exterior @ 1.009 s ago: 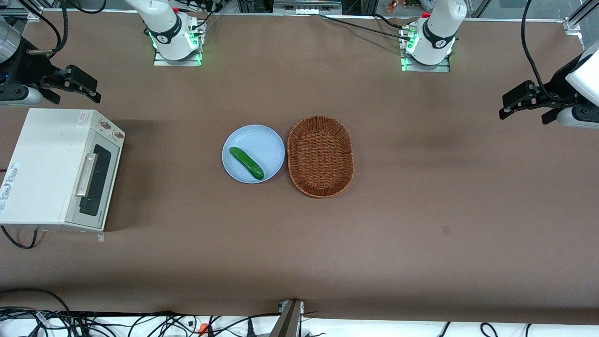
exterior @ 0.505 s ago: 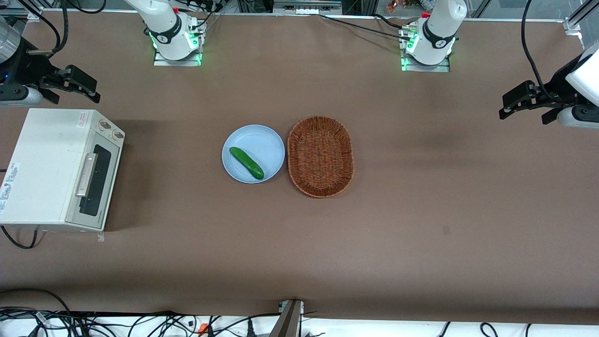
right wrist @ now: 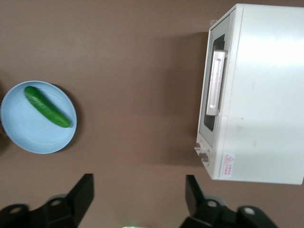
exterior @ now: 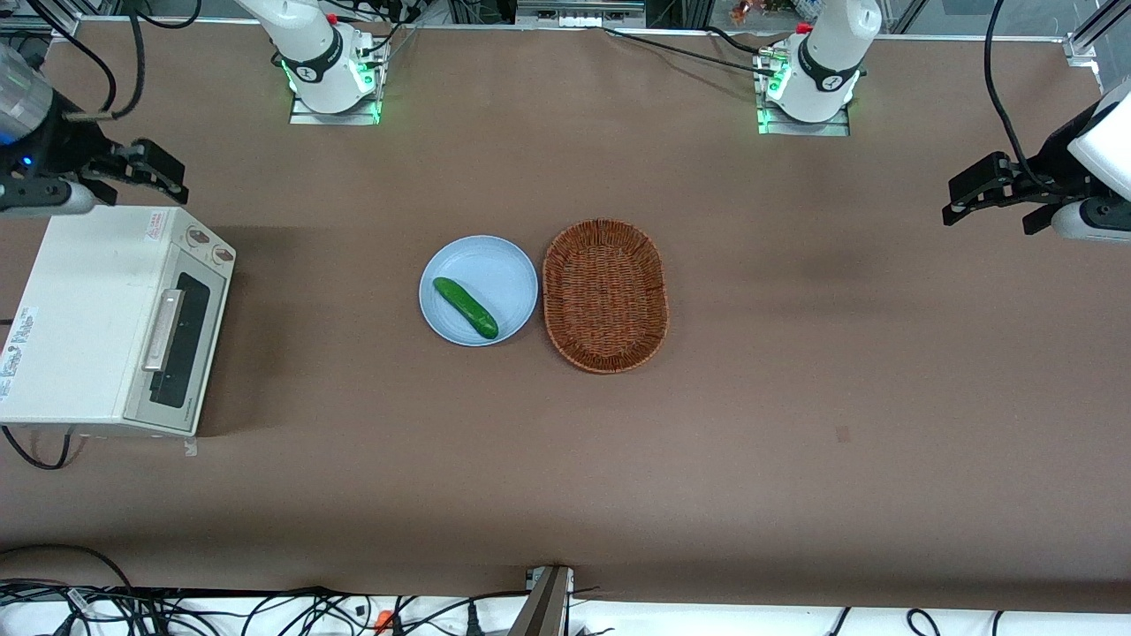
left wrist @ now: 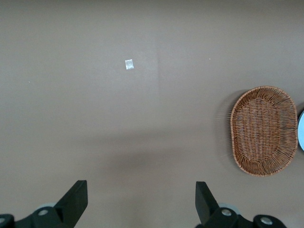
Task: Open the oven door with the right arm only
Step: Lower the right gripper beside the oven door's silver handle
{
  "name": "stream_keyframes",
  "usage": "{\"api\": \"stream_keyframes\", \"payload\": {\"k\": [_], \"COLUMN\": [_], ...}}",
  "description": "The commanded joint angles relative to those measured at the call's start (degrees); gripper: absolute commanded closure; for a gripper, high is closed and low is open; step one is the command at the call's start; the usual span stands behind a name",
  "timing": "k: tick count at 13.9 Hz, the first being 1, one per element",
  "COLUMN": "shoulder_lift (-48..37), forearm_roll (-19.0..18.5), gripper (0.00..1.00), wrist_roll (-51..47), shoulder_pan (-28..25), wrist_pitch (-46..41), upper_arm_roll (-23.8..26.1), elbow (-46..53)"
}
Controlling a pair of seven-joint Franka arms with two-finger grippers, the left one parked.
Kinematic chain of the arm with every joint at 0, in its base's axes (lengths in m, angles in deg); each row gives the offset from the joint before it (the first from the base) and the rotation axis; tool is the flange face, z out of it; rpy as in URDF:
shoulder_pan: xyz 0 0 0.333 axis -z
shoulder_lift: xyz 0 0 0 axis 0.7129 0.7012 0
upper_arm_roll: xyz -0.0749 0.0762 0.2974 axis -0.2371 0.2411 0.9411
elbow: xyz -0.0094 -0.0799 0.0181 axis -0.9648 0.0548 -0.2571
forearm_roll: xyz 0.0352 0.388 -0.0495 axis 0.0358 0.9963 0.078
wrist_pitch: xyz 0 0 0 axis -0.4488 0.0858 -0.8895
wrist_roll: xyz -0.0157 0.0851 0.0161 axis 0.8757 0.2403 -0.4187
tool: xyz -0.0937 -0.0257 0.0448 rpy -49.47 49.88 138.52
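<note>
The off-white toaster oven stands at the working arm's end of the table. Its oven door is shut, with a dark glass window and a long silver bar handle. The door also shows in the right wrist view with its handle. The right arm's black gripper hangs open and empty above the table, farther from the front camera than the oven, near its knob end. In the right wrist view the gripper holds nothing between its spread fingers.
A light blue plate with a green cucumber on it sits mid-table, beside an oval wicker basket. The plate and cucumber also show in the right wrist view. Two knobs sit on the oven's front strip.
The right arm's gripper has shifted a little closer to the front camera and turned slightly. The oven door has not moved.
</note>
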Motion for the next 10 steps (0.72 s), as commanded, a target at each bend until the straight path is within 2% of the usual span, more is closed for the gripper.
{"api": "stream_keyframes", "payload": {"k": [1,3,4,10], "shoulder_lift": [6.76,11.68,14.06,21.90], "forearm_roll": [-1.67,-4.73,-6.05,-10.37], "gripper": [0.78,0.96,1.00,1.00], "wrist_roll": [2.05,2.05,2.49,6.61], "shoulder_pan": [2.86,3.22,4.18,6.83], "wrist_pitch": [3.78,7.72,9.92,18.37], "upper_arm_roll": [0.66,0.66,0.57,0.49], "elbow": [0.18,0.18,0.18,0.27]}}
